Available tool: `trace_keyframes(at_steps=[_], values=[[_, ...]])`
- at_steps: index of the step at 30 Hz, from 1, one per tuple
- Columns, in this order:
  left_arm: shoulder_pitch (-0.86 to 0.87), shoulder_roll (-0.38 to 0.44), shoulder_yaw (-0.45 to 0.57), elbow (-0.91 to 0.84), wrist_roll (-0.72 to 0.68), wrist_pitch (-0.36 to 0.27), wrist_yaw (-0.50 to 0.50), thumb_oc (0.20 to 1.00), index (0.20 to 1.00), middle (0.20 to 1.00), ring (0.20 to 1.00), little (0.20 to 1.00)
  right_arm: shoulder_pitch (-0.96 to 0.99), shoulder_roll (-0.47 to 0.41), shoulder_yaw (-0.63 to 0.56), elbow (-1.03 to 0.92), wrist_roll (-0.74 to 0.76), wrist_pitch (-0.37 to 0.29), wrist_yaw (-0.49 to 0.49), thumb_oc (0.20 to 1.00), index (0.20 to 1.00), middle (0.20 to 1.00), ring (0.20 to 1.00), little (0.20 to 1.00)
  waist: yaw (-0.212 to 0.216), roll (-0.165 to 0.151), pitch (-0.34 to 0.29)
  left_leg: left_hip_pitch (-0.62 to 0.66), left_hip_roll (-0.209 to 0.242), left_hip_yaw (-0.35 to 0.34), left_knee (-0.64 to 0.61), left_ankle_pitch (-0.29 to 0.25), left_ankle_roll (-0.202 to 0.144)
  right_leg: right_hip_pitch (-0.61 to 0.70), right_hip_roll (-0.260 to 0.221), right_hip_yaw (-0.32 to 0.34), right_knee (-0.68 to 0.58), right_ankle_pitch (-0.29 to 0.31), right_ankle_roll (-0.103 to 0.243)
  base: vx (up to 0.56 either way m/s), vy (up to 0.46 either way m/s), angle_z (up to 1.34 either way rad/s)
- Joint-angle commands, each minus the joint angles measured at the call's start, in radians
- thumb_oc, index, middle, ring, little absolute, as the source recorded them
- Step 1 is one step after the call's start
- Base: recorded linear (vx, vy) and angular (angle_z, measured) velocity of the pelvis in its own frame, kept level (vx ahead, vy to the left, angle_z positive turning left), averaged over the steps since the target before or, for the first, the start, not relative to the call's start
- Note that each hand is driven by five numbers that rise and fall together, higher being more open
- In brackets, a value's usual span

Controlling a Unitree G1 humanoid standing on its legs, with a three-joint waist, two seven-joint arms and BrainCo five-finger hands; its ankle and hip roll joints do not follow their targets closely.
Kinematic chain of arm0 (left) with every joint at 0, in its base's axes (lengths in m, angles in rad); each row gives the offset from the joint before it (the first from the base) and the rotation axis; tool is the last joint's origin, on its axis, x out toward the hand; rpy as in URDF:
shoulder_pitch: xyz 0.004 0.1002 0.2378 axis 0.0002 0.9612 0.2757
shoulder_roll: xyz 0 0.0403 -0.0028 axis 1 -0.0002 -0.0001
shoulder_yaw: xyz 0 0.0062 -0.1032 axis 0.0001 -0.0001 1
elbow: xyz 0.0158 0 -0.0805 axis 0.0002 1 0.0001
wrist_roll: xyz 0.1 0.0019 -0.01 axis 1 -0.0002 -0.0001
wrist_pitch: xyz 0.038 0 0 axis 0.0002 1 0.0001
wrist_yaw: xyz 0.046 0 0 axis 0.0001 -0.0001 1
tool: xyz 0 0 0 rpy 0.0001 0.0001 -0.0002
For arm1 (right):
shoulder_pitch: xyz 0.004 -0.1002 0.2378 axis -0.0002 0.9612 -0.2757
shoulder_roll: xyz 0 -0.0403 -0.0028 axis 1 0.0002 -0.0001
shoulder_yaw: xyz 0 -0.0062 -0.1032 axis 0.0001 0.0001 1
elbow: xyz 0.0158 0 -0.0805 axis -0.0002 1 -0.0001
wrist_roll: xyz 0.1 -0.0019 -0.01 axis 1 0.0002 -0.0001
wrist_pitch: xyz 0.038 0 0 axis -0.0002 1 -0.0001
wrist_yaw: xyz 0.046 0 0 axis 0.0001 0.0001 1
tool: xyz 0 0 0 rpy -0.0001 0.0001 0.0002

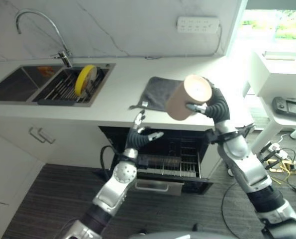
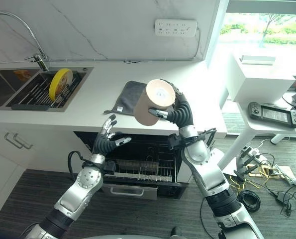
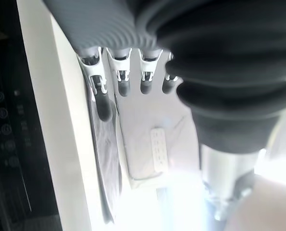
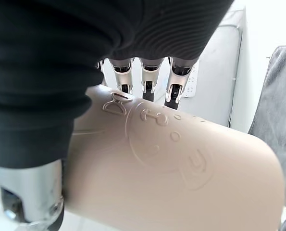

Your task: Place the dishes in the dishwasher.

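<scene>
Above the counter edge (image 1: 113,117), the right hand (image 1: 207,104) grips a smooth beige embossed cup (image 1: 187,97), axis tilted, flat base facing up toward the camera; left hand (image 1: 140,132) hangs spread before the open dishwasher (image 1: 172,159).

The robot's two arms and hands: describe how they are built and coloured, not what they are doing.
Both arms are silver-grey metal segments with rounded joints and dark sleeved sections near the bottom of the head views. The left hand and right hand each wear a dark ribbed, bellows-like cover over wrist and back. Beyond it stand slim silver fingers with dark rounded tips, and a thumb set apart.
</scene>
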Motion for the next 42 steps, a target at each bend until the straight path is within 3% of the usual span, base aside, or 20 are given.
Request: trace_keyframes(at_steps=[1, 7, 12, 19, 21, 24, 25, 28, 34, 42], values=[[-0.039, 0.081, 0.069, -0.080, -0.001, -0.046, -0.004, 1.000, 1.000, 1.000, 1.000, 1.000, -0.018, -0.002, -0.083, -0.119, 0.027, -0.100, 0.032, 0.200, 0.200, 0.200, 0.200, 0.200, 0.006, -0.080, 0.002, 0.022, 0.070, -0.017, 0.000, -0.095, -0.019, 0.078, -0.097, -0.025, 0.008, -0.092, 0.057, 0.00, 0.000, 0.00], [0.015, 0.113, 0.205, -0.131, -0.008, -0.046, -0.053, 1.000, 1.000, 1.000, 1.000, 1.000, 0.083, -0.023, -0.168, -0.165, 0.102, -0.113, 0.095, 0.200, 0.200, 0.200, 0.200, 0.200, 0.000, -0.077, 0.011, 0.013, 0.069, -0.021, 0.000, -0.090, -0.023, 0.070, -0.096, -0.023, 0.008, -0.090, 0.056, 0.00, 0.000, 0.00], [0.054, 0.131, 0.285, -0.165, 0.020, -0.071, -0.105, 1.000, 1.000, 1.000, 1.000, 1.000, 0.150, -0.021, -0.219, -0.191, 0.121, -0.079, 0.160, 0.200, 0.200, 0.200, 0.200, 0.200, -0.015, -0.074, 0.011, 0.009, 0.071, -0.016, 0.000, -0.085, -0.025, 0.065, -0.095, -0.017, 0.008, -0.090, 0.057, 0.00, 0.006, 0.00], [0.098, 0.219, 0.353, -0.168, 0.131, -0.037, -0.278, 1.000, 1.000, 1.000, 1.000, 1.000, 0.267, -0.040, -0.274, -0.184, 0.199, -0.028, 0.267, 0.200, 0.200, 0.200, 0.200, 0.200, -0.048, -0.062, 0.019, 0.005, 0.075, 0.002, 0.000, -0.075, -0.030, 0.053, -0.096, -0.004, 0.008, -0.088, 0.064, 0.01, 0.017, -0.01], [0.115, 0.243, 0.377, -0.169, 0.102, -0.009, -0.320, 1.000, 1.000, 1.000, 1.000, 1.000, 0.278, -0.054, -0.293, -0.190, 0.203, -0.030, 0.293, 0.200, 0.200, 0.200, 0.200, 0.200, -0.051, -0.056, 0.026, 0.005, 0.075, 0.004, 0.000, -0.071, -0.032, 0.051, -0.095, 0.000, 0.008, -0.088, 0.063, 0.06, 0.017, -0.03], [0.145, 0.265, 0.420, -0.181, 0.066, -0.022, -0.352, 1.000, 1.000, 1.000, 1.000, 1.000, 0.289, -0.072, -0.321, -0.212, 0.219, -0.026, 0.326, 0.200, 0.200, 0.200, 0.200, 0.200, -0.050, -0.049, 0.049, 0.000, 0.066, -0.004, 0.012, -0.062, -0.027, 0.033, -0.090, 0.015, 0.055, -0.112, 0.053, 0.03, 0.018, -0.04], [0.153, 0.273, 0.431, -0.200, 0.063, -0.034, -0.359, 1.000, 1.000, 1.000, 1.000, 1.000, 0.275, -0.095, -0.325, -0.230, 0.231, -0.027, 0.333, 0.200, 0.200, 0.200, 0.200, 0.200, -0.047, -0.051, 0.087, -0.071, 0.056, -0.031, 0.145, -0.092, -0.025, -0.019, -0.089, 0.040, 0.164, -0.152, 0.039, -0.07, 0.010, -0.15], [0.135, 0.289, 0.431, -0.227, -0.034, -0.025, -0.425, 1.000, 1.000, 1.000, 1.000, 1.000, 0.235, -0.120, -0.317, -0.239, 0.223, -0.047, 0.340, 0.200, 0.200, 0.200, 0.200, 0.200, -0.044, -0.048, 0.142, -0.172, 0.066, -0.059, 0.275, -0.128, -0.029, -0.103, -0.086, 0.058, 0.291, -0.209, 0.023, -0.13, 0.007, -0.07], [0.106, 0.335, 0.428, -0.310, 0.069, -0.038, -0.428, 1.000, 1.000, 1.000, 1.000, 1.000, 0.195, -0.154, -0.306, -0.288, 0.171, -0.057, 0.363, 0.200, 0.200, 0.200, 0.200, 0.200, -0.046, -0.051, 0.215, -0.332, 0.064, -0.078, 0.456, -0.194, -0.029, -0.243, -0.100, 0.082, 0.423, -0.256, 0.008, -0.17, 0.009, -0.07], [0.149, 0.450, 0.461, -0.369, 0.095, -0.003, -0.475, 1.000, 1.000, 1.000, 1.000, 1.000, 0.163, -0.237, -0.302, -0.318, 0.131, -0.068, 0.355, 0.200, 0.200, 0.200, 0.200, 0.200, -0.045, -0.026, 0.280, -0.434, 0.064, -0.063, 0.526, -0.208, -0.031, -0.361, -0.148, 0.071, 0.498, -0.250, 0.026, -0.13, 0.077, -0.02]])
